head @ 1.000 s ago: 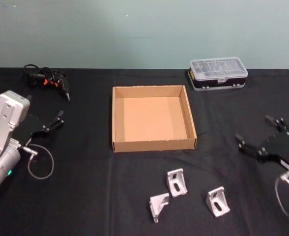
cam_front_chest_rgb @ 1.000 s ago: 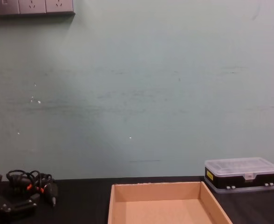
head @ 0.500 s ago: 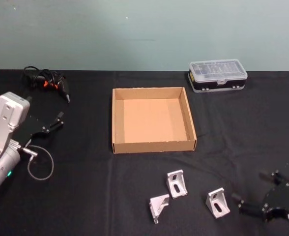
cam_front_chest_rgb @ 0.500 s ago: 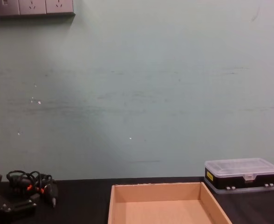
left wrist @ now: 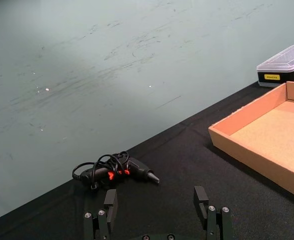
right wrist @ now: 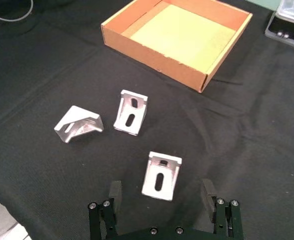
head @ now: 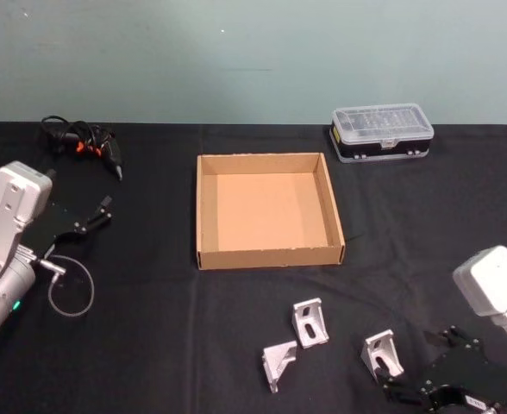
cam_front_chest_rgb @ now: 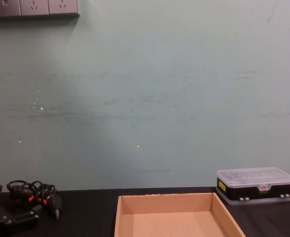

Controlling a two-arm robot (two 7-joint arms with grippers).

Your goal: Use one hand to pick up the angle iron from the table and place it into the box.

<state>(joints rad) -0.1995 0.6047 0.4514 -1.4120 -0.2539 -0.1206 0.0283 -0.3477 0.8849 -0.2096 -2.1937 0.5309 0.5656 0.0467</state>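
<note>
Black tabletop (head: 150,345) against a pale green wall (cam_front_chest_rgb: 145,98). Open-top cardboard box (head: 269,256) sits mid-tabletop. Three metal pieces lie on the tabletop at about 6 o'clock from the box, all outside it and apart from each other: middle angle iron (head: 309,321) nearest the box, left angle iron (head: 278,362) tipped over, right angle iron (head: 381,354) standing with its slotted face up. Right gripper (right wrist: 161,187) is low over the tabletop at 5 o'clock from the box, fingers (right wrist: 115,189) spread wide and holding nothing; the right angle iron lies just ahead of the gap between them, untouched. Left gripper (left wrist: 155,196) is parked at 9 o'clock from the box, fingers wide apart, empty. Clear-lidded black case (head: 382,131) sits at 1 o'clock from the box, and a cable tangle (head: 81,142) at 10 o'clock.
</note>
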